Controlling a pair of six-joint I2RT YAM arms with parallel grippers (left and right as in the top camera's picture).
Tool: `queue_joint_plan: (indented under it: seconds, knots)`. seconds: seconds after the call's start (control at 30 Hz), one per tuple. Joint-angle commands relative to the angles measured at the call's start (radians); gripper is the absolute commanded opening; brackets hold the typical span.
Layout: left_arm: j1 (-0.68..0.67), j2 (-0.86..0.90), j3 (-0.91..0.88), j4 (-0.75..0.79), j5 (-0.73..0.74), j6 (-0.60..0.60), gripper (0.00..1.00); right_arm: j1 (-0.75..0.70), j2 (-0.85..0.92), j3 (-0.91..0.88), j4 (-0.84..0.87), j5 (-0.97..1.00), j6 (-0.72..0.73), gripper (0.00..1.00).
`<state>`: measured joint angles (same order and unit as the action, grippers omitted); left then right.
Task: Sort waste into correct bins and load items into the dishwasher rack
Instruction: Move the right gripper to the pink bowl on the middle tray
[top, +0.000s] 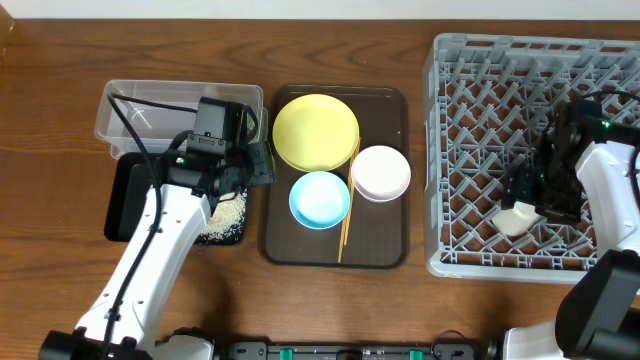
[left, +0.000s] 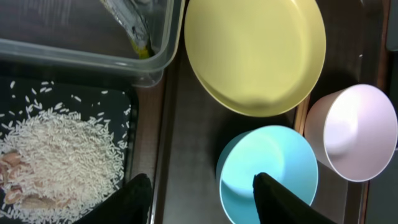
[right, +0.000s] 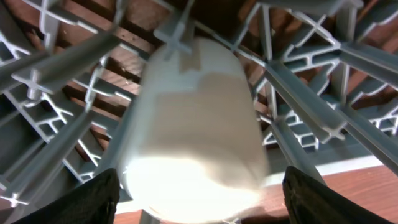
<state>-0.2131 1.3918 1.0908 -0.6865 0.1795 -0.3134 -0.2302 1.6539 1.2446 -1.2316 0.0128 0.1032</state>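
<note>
We see right gripper (right: 202, 193) wide around the pale cup (right: 193, 112), cradled by dishwasher rack (right: 311, 93) pegs; left gripper (left: 202, 186) part open to the left of the light blue bowl (left: 267, 162), likely the next pick.

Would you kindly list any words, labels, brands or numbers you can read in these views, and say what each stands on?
No readable text in any view.
Any print on the snack wrapper inside the clear tub is too blurred to read.
</note>
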Motion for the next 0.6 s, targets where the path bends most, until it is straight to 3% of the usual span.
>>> queue_joint_plan:
  seconds: [0.0, 0.27, 0.47, 0.57]
  knots:
    - [0.003, -0.006, 0.007, -0.01, -0.013, 0.006, 0.58, -0.019, 0.005, 0.018, 0.011, -0.018, 0.008, 0.83]
    - [0.003, -0.006, 0.007, -0.017, -0.035, 0.006, 0.62, 0.0, -0.084, 0.039, 0.06, -0.048, 0.008, 0.83]
    - [0.008, -0.006, 0.007, -0.095, -0.215, -0.079, 0.63, 0.072, -0.22, 0.047, 0.298, -0.411, -0.097, 0.79]
    - [0.017, -0.006, 0.007, -0.134, -0.276, -0.149, 0.63, 0.148, -0.237, 0.047, 0.42, -0.477, -0.105, 0.76]
